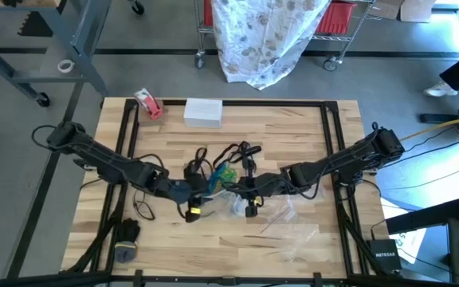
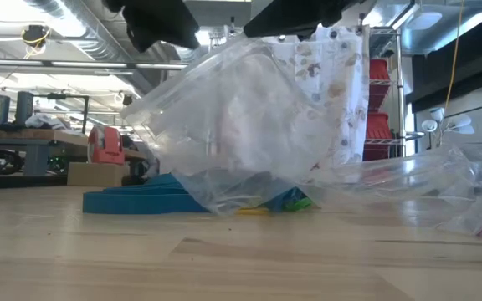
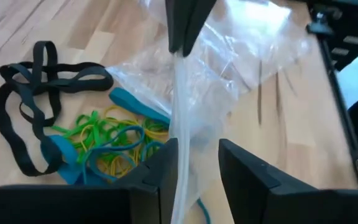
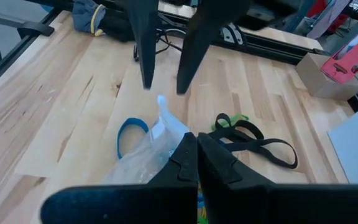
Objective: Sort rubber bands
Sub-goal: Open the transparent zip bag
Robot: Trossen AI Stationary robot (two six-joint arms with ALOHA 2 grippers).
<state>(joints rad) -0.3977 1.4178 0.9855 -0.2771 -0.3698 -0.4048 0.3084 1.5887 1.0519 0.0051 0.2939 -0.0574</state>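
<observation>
rubber bands point(image 3: 98, 140) | black, blue, green, yellow loops | tangled heap | mid-table

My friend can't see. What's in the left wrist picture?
The left gripper is open around the edge of a clear plastic bag. Beside the bag, rubber bands lie piled on the wooden table: black, green, blue and yellow.

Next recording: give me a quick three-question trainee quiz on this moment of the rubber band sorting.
1. True or false: the right pincer is shut on the clear bag.
2. The left pincer is: A) open, just beyond the bag's tip; B) shut on a green band; C) resting on the tape roll.
3. Fill in: the long rubber bands lying beside the small coloured ones are ___.

Key: 1 true; 2 A; 3 black.
</observation>
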